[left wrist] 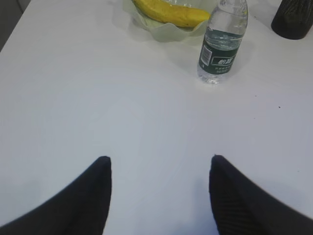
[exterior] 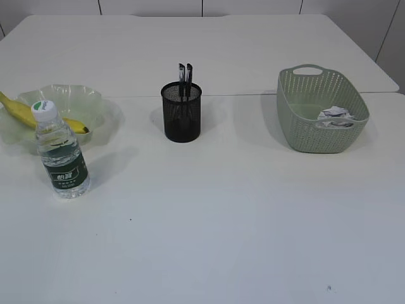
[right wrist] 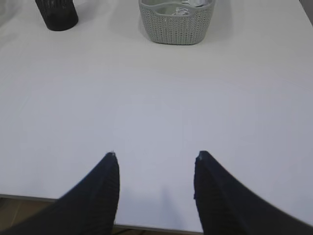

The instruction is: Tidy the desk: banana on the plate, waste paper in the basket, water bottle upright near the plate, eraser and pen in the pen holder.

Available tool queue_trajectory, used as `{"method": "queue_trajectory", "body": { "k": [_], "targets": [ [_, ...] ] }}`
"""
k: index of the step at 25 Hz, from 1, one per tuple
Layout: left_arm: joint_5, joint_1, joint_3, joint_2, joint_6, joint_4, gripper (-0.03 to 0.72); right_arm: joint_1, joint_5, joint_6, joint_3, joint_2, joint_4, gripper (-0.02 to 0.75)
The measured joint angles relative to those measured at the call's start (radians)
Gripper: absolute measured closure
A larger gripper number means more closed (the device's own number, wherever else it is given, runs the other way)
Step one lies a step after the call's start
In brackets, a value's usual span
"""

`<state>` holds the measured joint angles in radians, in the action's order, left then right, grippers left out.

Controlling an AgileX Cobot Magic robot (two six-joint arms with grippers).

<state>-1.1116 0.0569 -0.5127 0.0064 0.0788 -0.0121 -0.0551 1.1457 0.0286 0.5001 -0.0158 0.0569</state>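
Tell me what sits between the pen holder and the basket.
Nothing: in the exterior view the stretch of desk between the pen holder and the basket is bare. The right wrist view shows the same gap.

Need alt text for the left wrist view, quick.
Open left gripper hovers over bare desk, holding nothing. Beyond it a bottle stands upright beside the plate with the banana on it.

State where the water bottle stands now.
In the exterior view the water bottle stands upright at the left, just in front of the plate holding the banana.
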Motion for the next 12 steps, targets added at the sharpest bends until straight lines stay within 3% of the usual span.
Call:
{"method": "queue_trajectory", "body": {
  "k": [12],
  "targets": [
    [0.002,0.000,0.000,0.000,-0.002,0.002,0.244,0.000,-0.003,0.017,0.000,0.000,0.000,0.361]
  ]
}}
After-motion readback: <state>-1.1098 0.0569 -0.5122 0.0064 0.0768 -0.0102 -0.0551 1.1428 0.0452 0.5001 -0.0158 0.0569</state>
